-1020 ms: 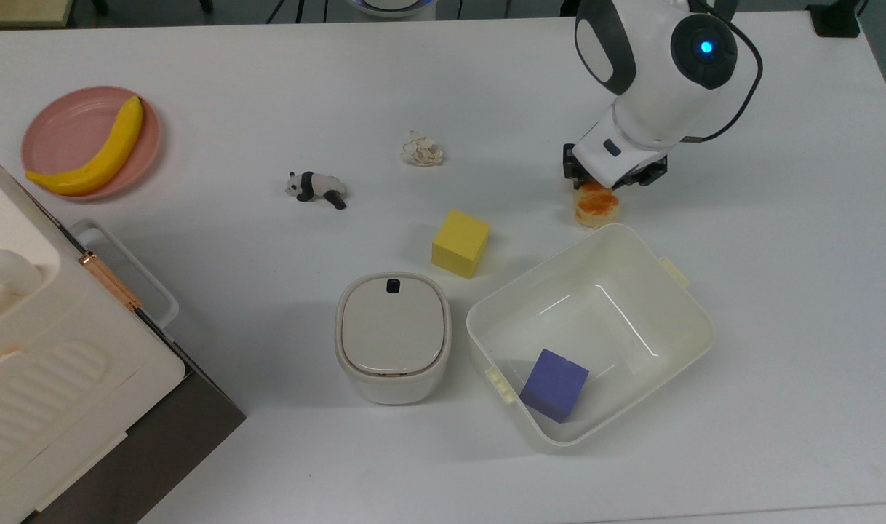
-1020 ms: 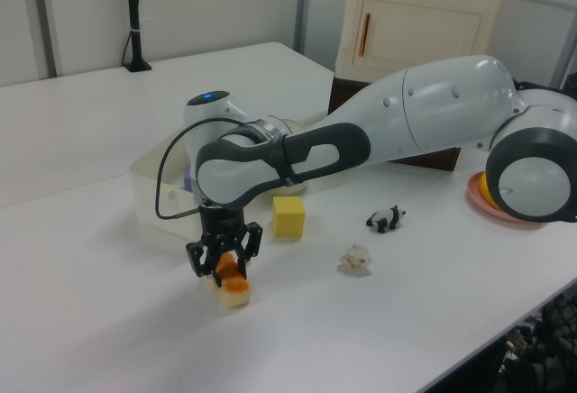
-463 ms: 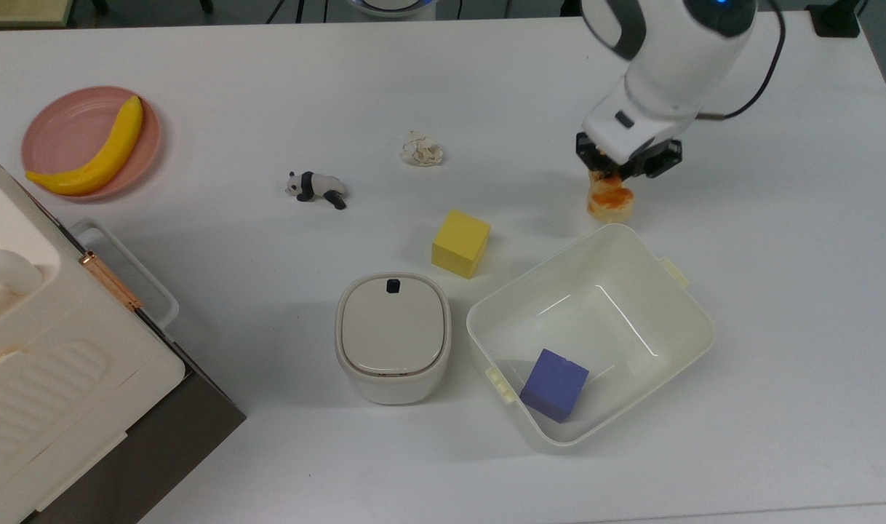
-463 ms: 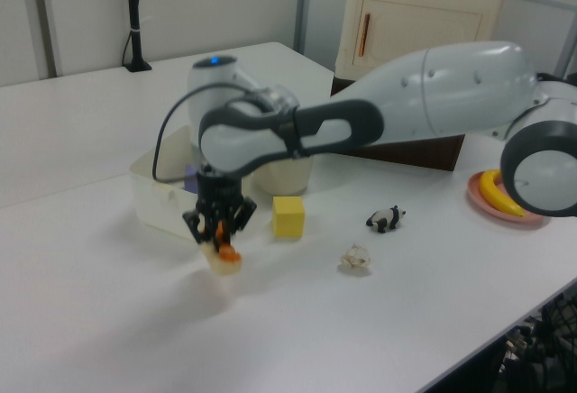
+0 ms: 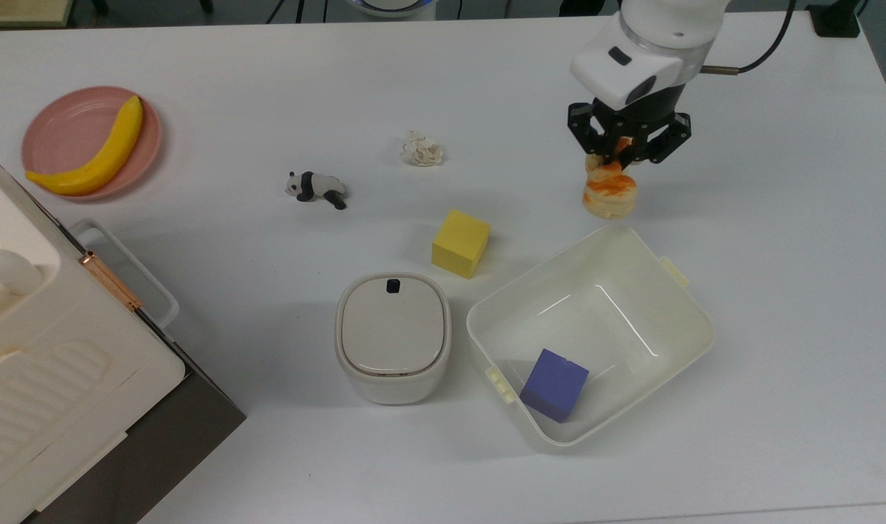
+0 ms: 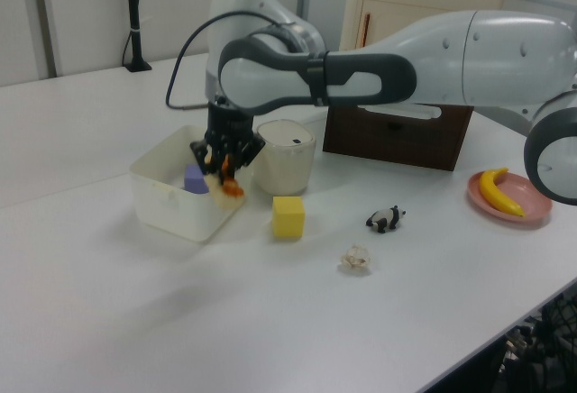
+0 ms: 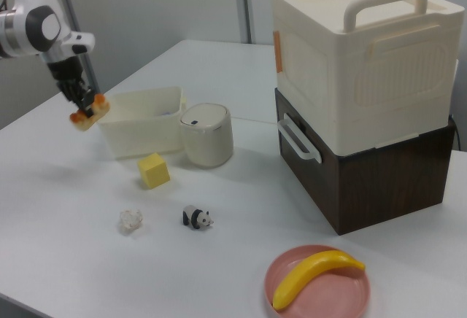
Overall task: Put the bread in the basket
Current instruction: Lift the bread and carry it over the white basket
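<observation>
the gripper (image 5: 620, 149) is clamped on the bread (image 5: 609, 193), which now hangs clear of the table (image 5: 777, 240); a second ago the loaf sat on the surface under the fingers. in the right view the bread (image 7: 86, 113) is plainly airborne, tilted, to the right view's left of the basket (image 7: 146, 125). in the left view the gripper (image 6: 222, 166) has risen and travelled from the bare table in front of the tub to rim height, so the bread (image 6: 227, 186) appears against the basket (image 6: 171, 208) wall. the top view places the bread outside the basket (image 5: 694, 306), near its upper rim. a purple cube (image 5: 554, 385) lies inside the basket. the yellow cube (image 5: 460, 243), paper ball (image 5: 422, 149), panda (image 5: 316, 188) and lidded bin (image 5: 392, 337) are unchanged.
</observation>
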### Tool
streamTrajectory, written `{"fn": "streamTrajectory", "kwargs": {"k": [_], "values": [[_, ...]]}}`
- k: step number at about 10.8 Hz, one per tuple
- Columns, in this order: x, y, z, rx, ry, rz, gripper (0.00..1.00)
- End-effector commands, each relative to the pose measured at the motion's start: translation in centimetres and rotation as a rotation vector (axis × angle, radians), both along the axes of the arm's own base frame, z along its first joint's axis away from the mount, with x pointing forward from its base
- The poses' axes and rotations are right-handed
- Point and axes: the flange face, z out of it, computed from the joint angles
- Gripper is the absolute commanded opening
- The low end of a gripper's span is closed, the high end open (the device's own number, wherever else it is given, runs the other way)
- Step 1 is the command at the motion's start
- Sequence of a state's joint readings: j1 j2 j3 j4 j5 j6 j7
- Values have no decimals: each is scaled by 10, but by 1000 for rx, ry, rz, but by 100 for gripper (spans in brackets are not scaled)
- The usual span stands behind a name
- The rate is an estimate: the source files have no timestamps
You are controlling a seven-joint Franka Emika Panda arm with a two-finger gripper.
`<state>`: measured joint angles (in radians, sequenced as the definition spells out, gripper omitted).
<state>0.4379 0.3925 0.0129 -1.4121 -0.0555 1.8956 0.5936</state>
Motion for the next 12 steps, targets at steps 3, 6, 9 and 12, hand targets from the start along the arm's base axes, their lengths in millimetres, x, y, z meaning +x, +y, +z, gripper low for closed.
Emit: {"fn": "streamTrajectory", "kwargs": {"k": [3, 6, 9, 12], "values": [[50, -36, 31, 55, -295, -45, 39], [52, -38, 24, 13, -310, -29, 100], [53, -39, 23, 10, -309, -28, 100], [59, -37, 2, -24, -299, -11, 100]]}}
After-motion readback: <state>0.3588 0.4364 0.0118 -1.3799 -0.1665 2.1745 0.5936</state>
